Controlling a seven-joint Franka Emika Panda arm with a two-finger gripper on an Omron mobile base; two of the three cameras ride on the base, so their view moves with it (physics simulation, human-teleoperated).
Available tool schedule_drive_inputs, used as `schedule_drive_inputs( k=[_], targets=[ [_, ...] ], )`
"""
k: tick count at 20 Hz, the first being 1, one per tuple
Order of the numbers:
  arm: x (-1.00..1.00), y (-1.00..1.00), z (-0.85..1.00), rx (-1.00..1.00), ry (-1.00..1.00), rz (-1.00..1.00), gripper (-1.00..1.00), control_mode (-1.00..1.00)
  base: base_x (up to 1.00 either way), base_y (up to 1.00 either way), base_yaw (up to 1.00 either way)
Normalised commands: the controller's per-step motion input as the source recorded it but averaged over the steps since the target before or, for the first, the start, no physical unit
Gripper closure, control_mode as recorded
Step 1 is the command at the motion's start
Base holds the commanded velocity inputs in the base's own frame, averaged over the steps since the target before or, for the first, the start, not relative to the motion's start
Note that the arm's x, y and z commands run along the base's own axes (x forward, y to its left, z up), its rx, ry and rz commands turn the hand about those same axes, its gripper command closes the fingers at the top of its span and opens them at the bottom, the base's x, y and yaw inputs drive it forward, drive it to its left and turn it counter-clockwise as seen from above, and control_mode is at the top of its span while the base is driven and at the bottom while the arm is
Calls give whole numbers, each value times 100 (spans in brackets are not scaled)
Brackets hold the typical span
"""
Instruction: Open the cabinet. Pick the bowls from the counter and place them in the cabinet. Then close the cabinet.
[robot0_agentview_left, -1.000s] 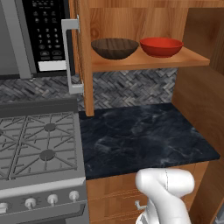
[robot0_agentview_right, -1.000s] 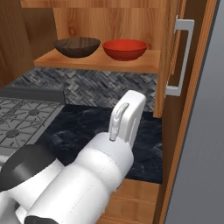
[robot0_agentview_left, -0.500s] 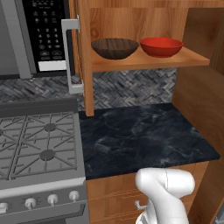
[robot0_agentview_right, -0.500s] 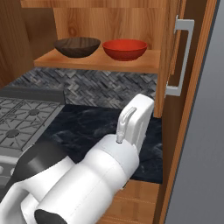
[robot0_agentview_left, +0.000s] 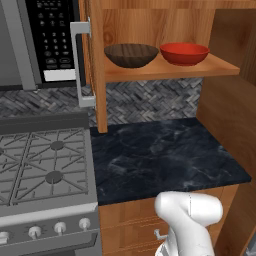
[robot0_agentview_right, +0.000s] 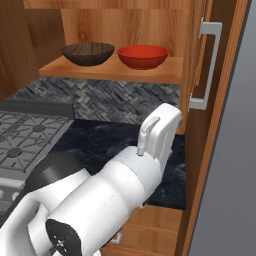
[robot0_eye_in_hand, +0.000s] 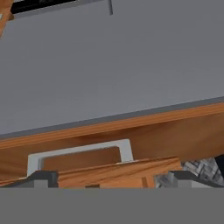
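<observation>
With the dark wood-grain bowl (robot0_agentview_left: 131, 55) and glossy red bowl (robot0_agentview_left: 184, 53) sitting on the shelf beyond it, the wide-open claw (robot0_eye_in_hand: 107, 178) is in front of the brown wooden cabinet door, seemingly to close it.
</observation>
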Motion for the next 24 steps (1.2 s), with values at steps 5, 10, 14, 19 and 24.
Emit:
schedule_drive_inputs(
  k=[5,10,14,19,24],
  targets=[
    [35,-14,0,0,0,0,-100,-100,0,0,0],
    [43,-2,-2,0,1,0,-100,-100,0,0,0],
    [44,-12,0,0,3,0,-100,-100,0,0,0],
    [29,-24,0,0,2,0,-100,-100,0,0,0],
    [43,-17,0,0,7,0,-100,-100,0,0,0]
  ],
)
